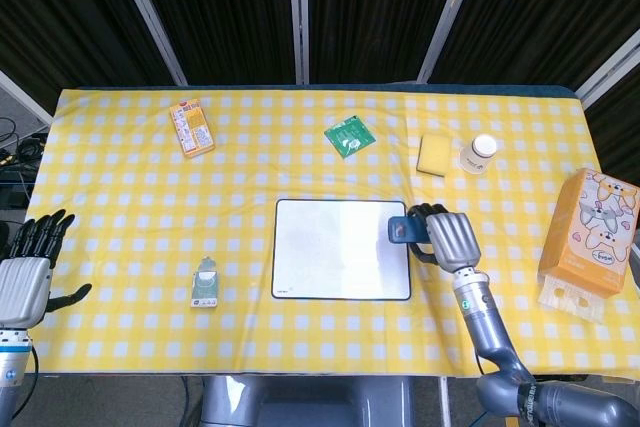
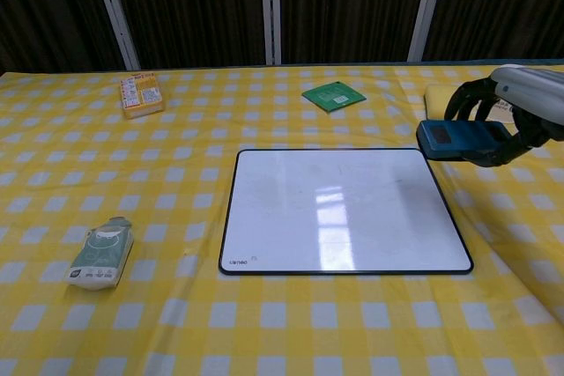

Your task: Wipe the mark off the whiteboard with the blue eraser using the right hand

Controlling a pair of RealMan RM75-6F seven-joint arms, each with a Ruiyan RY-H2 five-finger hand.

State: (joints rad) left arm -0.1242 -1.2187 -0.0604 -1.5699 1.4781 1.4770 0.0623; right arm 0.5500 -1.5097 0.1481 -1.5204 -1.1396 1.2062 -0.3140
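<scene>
held by the right hand, blue eraser lies crosswise.

whiteboard corner logo, too small to read

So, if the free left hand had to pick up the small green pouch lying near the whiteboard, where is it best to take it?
Probably across its narrow middle, coming from above. The small green pouch lies flat on the checked tablecloth with open space all around it, so fingers could close on its two long sides. The left hand is open and on the pouch's side of the table.
</scene>
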